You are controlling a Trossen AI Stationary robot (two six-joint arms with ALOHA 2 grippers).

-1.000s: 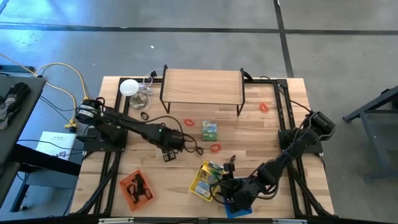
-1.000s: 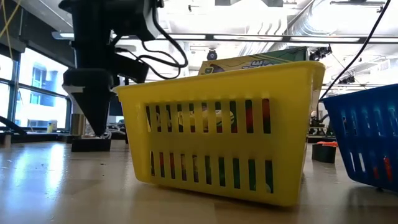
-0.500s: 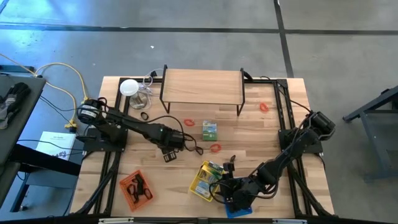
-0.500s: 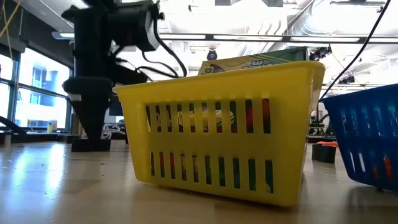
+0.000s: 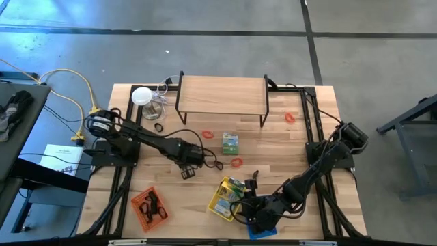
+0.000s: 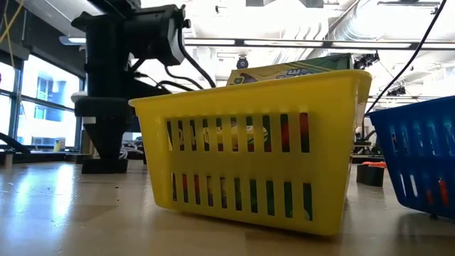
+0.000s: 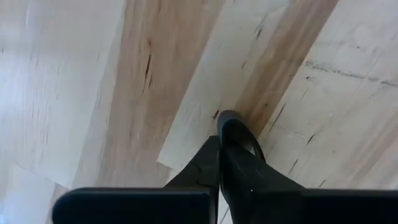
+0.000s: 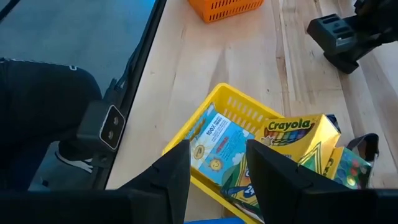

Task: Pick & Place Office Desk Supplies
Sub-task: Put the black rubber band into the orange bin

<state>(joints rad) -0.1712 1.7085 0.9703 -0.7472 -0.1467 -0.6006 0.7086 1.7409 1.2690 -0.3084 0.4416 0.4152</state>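
Observation:
My left gripper point(image 5: 188, 169) points down at mid-table and is shut; a thin black loop point(image 7: 239, 132) of a small clip-like piece sticks out past its tips point(image 7: 221, 142). In the low view the gripper point(image 6: 105, 146) stands over a flat black block point(image 6: 103, 166) lying on the wood. My right gripper point(image 8: 217, 180) is open and hovers above the yellow basket point(image 8: 239, 115), touching nothing. Red rubber bands point(image 5: 207, 134) point(image 5: 236, 162) point(image 5: 289, 117) and a green packet point(image 5: 230, 142) lie flat on the table. My left gripper pinches a small black clip-like piece between its two shut fingers, coming from above and pointing down. Only the piece's curved loop point(image 7: 235, 124) shows beyond the fingertips. Whether the piece touches the table, I cannot tell.
The yellow basket point(image 5: 227, 197) holds a crayon box point(image 8: 298, 134) and a booklet point(image 8: 214, 146). A blue basket point(image 5: 263, 229) sits at the near edge, and an orange basket point(image 5: 149, 205) holds black pieces. A wooden shelf point(image 5: 222, 96) stands at the far side, with a white disc point(image 5: 141, 96) beside it.
My left gripper has turned about its wrist and sunk a little over the black block. Its fingers have closed. The right arm and the baskets have kept still.

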